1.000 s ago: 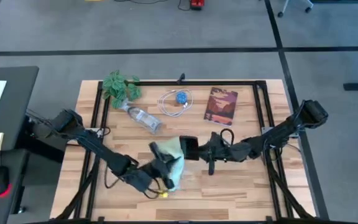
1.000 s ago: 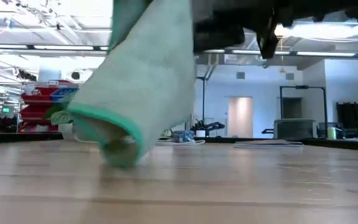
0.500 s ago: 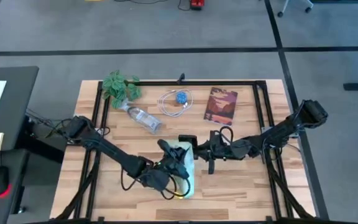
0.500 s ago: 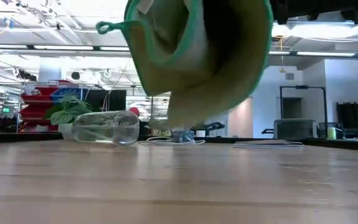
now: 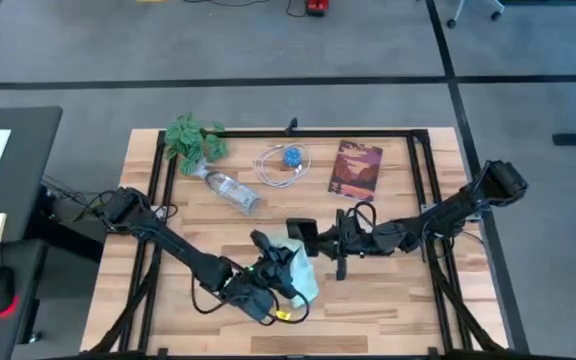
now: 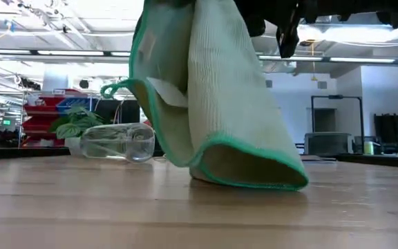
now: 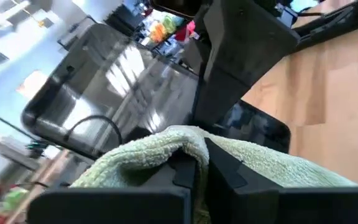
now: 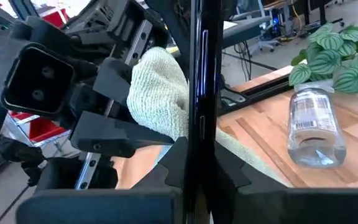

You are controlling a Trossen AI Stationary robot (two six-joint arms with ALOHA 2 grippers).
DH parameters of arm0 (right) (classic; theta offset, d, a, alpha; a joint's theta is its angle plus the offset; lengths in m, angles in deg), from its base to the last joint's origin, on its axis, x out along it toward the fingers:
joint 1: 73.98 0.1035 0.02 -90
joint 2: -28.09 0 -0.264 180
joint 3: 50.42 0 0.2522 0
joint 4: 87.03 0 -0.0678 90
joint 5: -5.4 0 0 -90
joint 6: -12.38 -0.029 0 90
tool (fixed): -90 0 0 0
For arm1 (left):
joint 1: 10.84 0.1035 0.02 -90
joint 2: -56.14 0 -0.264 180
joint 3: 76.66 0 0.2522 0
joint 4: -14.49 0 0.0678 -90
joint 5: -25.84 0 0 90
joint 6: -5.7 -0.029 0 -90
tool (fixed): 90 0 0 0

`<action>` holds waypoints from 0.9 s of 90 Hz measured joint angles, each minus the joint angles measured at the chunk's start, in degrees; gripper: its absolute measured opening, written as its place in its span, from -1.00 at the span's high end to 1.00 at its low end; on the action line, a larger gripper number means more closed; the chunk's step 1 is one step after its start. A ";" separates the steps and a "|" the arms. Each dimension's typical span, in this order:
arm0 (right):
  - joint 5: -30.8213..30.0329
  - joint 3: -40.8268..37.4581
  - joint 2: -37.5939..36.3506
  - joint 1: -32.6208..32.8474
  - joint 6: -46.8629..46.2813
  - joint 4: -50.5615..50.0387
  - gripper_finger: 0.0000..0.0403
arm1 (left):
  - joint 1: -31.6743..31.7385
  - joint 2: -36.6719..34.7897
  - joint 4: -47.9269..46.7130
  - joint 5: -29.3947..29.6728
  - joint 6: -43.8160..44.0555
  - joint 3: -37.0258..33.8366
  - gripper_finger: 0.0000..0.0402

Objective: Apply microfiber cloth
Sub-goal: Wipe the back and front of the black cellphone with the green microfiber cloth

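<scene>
Step in hand: wiping contact between cloth and phone. The left end effector point(image 5: 280, 268) is clamped on a bunched fold of the microfiber cloth point(image 5: 298, 272); in the left wrist view the pale green pile point(image 7: 166, 149) bulges over its closed fingers. The right end effector point(image 5: 320, 240) grips a black phone point(image 8: 196, 93) edge-on, jaws narrow around the thin slab, held above the worktop point(image 5: 388, 300) just beside the cloth. In the low view the cloth point(image 6: 213, 104) hangs from above, and its lower hem appears to rest on the wood. The right wrist view shows the cloth point(image 8: 160, 93) pressed against or very near one face of the phone; actual contact cannot be confirmed. A plastic bottle point(image 5: 233, 190) lies well behind the phone, near a leafy plant point(image 5: 194, 138). Judgement: the next move calls for the left arm to stroke the cloth along the phone face while the right arm keeps the phone steady; the loose hem could snag on the worktop.
</scene>
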 joint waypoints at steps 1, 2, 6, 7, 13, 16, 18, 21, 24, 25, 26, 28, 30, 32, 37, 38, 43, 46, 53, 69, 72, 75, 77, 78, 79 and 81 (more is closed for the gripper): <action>0.01 0.00 -0.01 0.00 -0.12 0.08 0.91 | 0.00 0.03 0.76 0.51 -0.99 -0.03 1.00; 0.01 0.00 -0.03 0.00 -0.27 0.17 0.91 | 0.02 0.07 1.71 0.95 -2.16 -0.03 1.00; 0.08 0.05 -0.13 0.00 -0.74 0.29 0.91 | 0.16 0.11 5.83 2.24 -7.39 -0.07 1.00; 0.10 0.07 -0.14 0.00 -0.79 0.30 0.90 | 0.18 0.11 6.85 2.42 -8.82 -0.07 1.00; 0.64 0.13 -0.16 0.05 -1.37 0.14 0.90 | 0.43 -0.18 12.86 2.91 -15.55 -0.07 1.00; 0.91 0.13 -0.16 0.11 -1.49 0.01 0.90 | 0.63 -0.27 15.47 3.04 -18.04 -0.07 1.00; 1.00 0.13 -0.16 0.15 -1.52 -0.02 0.90 | 0.75 -0.32 16.89 3.09 -19.39 -0.07 1.00; 1.17 0.13 -0.16 0.17 -1.52 -0.05 0.90 | 0.88 -0.35 18.14 3.16 -20.67 -0.07 1.00; 1.25 0.13 -0.16 0.18 -1.52 -0.16 0.90 | 0.93 -0.35 18.70 3.27 -21.18 -0.07 1.00; 1.25 0.13 -0.16 0.19 -1.52 -0.23 0.90 | 0.94 -0.35 18.70 3.27 -21.18 -0.07 1.00; 1.25 0.13 -0.16 0.21 -1.52 -0.30 0.90 | 0.95 -0.35 18.64 3.25 -21.06 -0.07 1.00; 1.23 0.13 -0.16 0.26 -1.48 -0.48 0.90 | 0.98 -0.35 18.27 3.04 -20.48 -0.07 1.00; 1.23 0.13 -0.16 0.29 -1.28 -0.54 0.90 | 0.98 -0.35 17.55 2.63 -19.30 -0.07 1.00; 1.27 0.13 -0.13 0.32 -0.84 -0.59 0.90 | 0.93 -0.35 16.35 1.73 -17.45 -0.07 1.00; 1.73 0.12 -0.12 0.43 0.12 -0.74 0.90 | 0.66 -0.51 12.19 -1.72 -11.51 -0.01 1.00; 1.83 0.11 -0.12 0.46 0.31 -0.77 0.90 | 0.59 -0.54 11.29 -2.41 -10.23 0.02 1.00; 2.21 0.07 -0.30 0.50 1.03 -0.85 0.90 | 0.19 -0.24 7.38 -4.01 -3.88 0.13 1.00; 2.19 0.07 -0.31 0.49 1.19 -0.76 0.90 | -0.15 -0.14 4.92 -3.94 -0.76 0.06 1.00; 2.10 0.07 -0.31 0.42 1.42 -0.28 0.90 | -1.05 -0.10 1.32 -3.57 5.46 -0.70 1.00; 1.65 0.07 -0.42 0.46 1.58 1.80 0.90 | -2.19 0.00 0.59 -1.69 9.29 -2.42 1.00; 1.66 0.07 -0.42 0.46 1.57 2.16 0.90 | -2.16 -0.02 0.69 -1.31 9.24 -2.66 1.00; 1.69 0.07 -0.42 0.46 1.56 2.46 0.90 | -2.08 -0.02 0.69 -0.81 9.20 -2.74 1.00; 1.69 0.07 -0.42 0.46 1.56 2.52 0.90 | -2.01 -0.02 0.77 -0.29 9.02 -2.76 1.00; 1.69 0.07 -0.42 0.46 1.56 2.54 0.90 | -1.99 -0.02 0.89 0.04 8.82 -2.76 1.00; 1.69 0.07 -0.42 0.46 1.56 2.55 0.90 | -1.98 -0.01 0.96 0.32 8.46 -2.74 1.00; 1.69 0.07 -0.42 0.46 1.54 2.58 0.90 | -1.94 0.02 1.05 0.97 7.46 -2.64 1.00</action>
